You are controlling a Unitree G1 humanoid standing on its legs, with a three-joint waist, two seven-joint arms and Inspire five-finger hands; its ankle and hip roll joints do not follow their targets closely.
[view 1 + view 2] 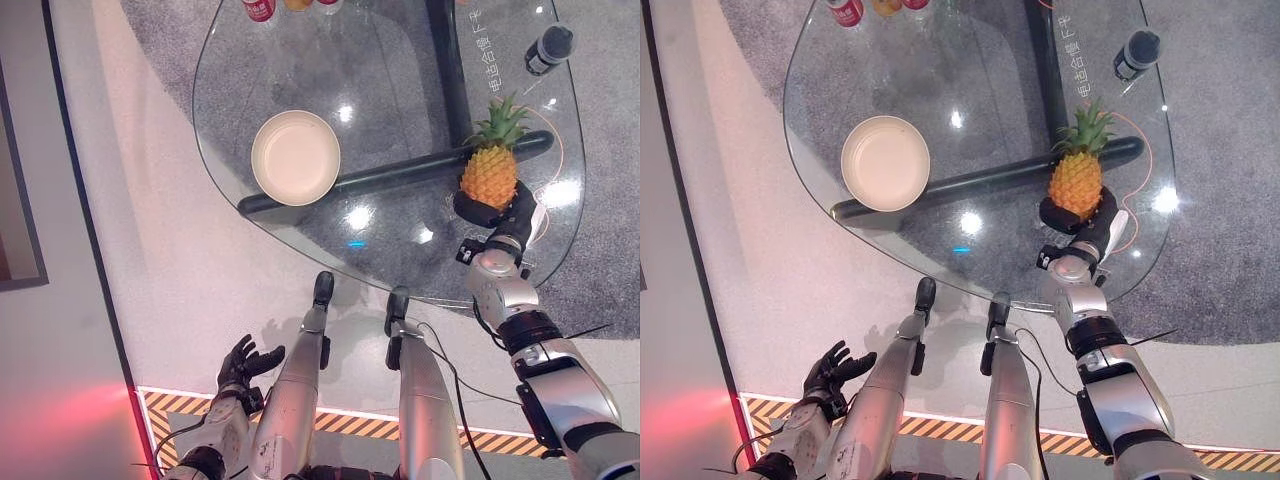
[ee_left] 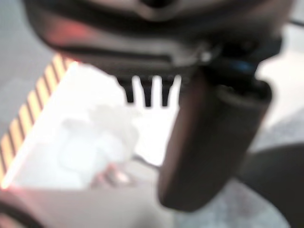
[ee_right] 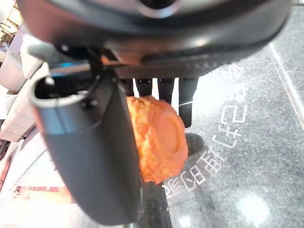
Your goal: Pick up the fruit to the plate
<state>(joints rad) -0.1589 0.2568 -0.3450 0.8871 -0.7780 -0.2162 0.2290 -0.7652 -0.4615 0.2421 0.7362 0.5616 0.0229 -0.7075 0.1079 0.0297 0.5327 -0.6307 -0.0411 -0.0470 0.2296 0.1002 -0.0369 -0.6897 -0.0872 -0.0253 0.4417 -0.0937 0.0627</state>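
We see the right robot hand (image 1: pixel 505 215) curled round the pineapple (image 1: pixel 489 175) base on the worktop (image 1: pixel 400 90). We judge it stiff, rough, top-heavy: hold the body, not the leaves. Left robot hand (image 1: pixel 243 364) hangs relaxed, empty; plate (image 1: pixel 295 157) well apart.

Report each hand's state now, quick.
Left hand: open, fingers spread, holding nothing, low beside the glass table.
Right hand: shut on the pineapple, gripping its base over the table.

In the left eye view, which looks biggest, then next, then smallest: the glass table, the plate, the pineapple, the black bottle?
1. Glass table, by far.
2. Plate and pineapple look about alike: the plate is wider, the pineapple with its leaves is taller, so I won't rank them.
3. Black bottle, smallest.
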